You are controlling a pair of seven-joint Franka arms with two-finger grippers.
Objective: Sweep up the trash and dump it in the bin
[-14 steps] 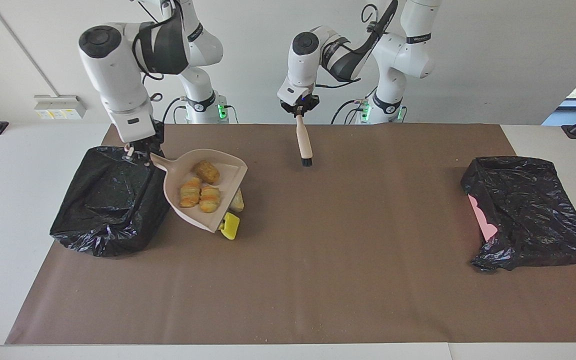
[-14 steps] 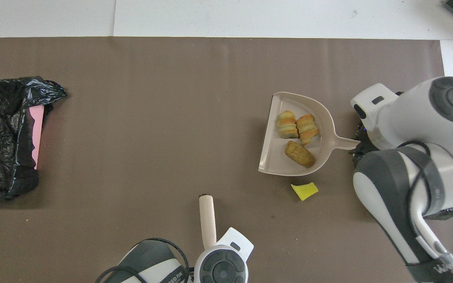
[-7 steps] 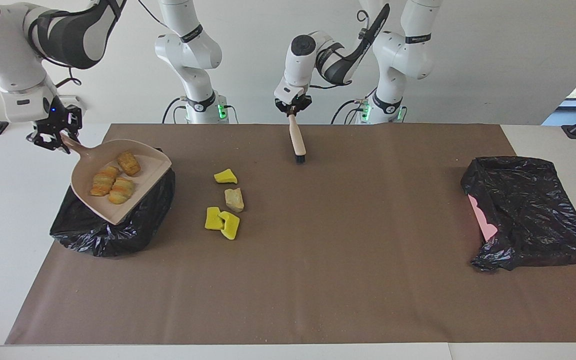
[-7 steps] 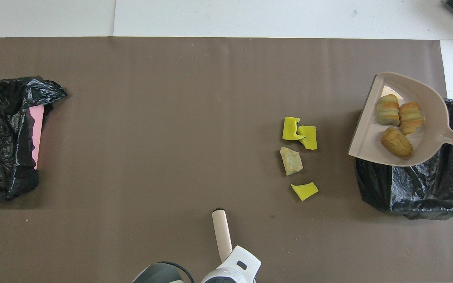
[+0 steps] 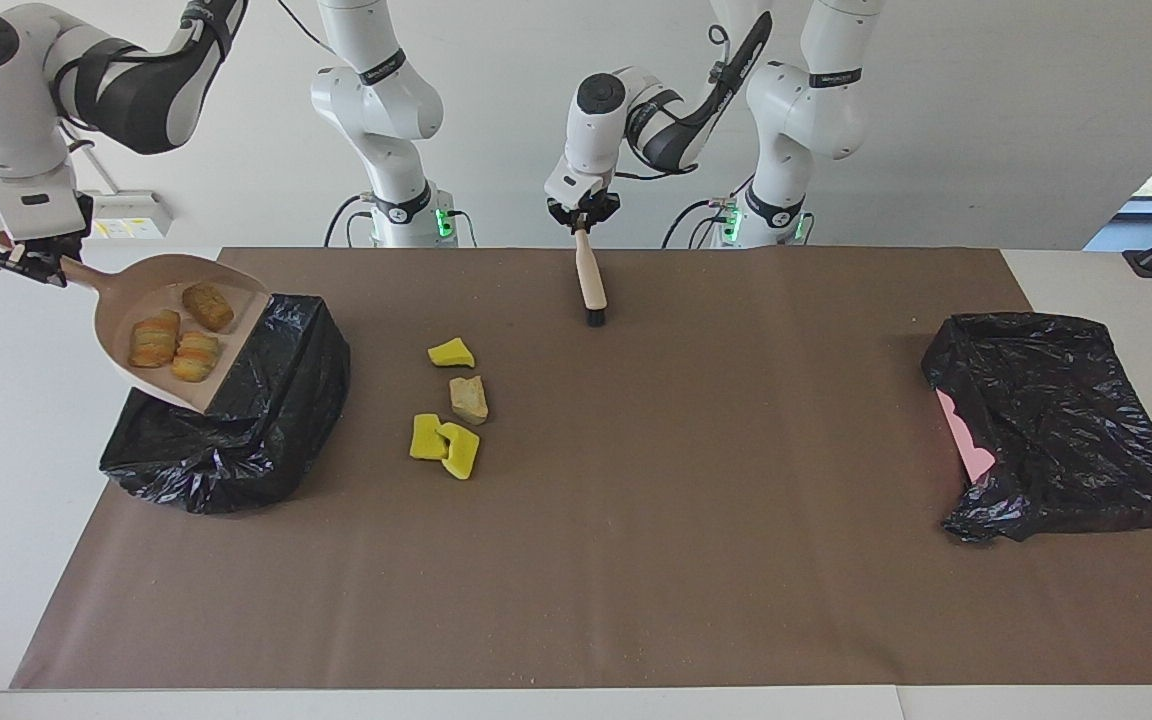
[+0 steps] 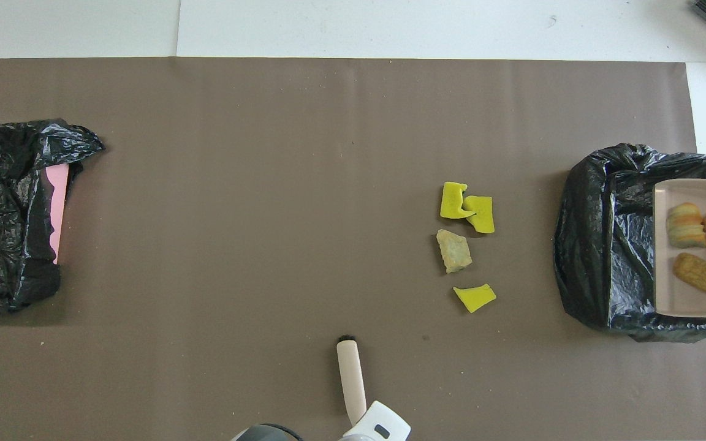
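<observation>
The right jaws were clamped on the dustpan handle, the pan held over the bin with three lumps aboard. The left jaws were clamped on the brush. Four pieces lay on the surface beside the bin. A tilt made too near the bin's outer edge would likely spill lumps outside it.

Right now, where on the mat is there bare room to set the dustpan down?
The wide bare stretch of mat between the trash and the bin at the left arm's end, and the strip along the edge farthest from the robots. It is crowded between the trash and the other bin, under the dustpan.
</observation>
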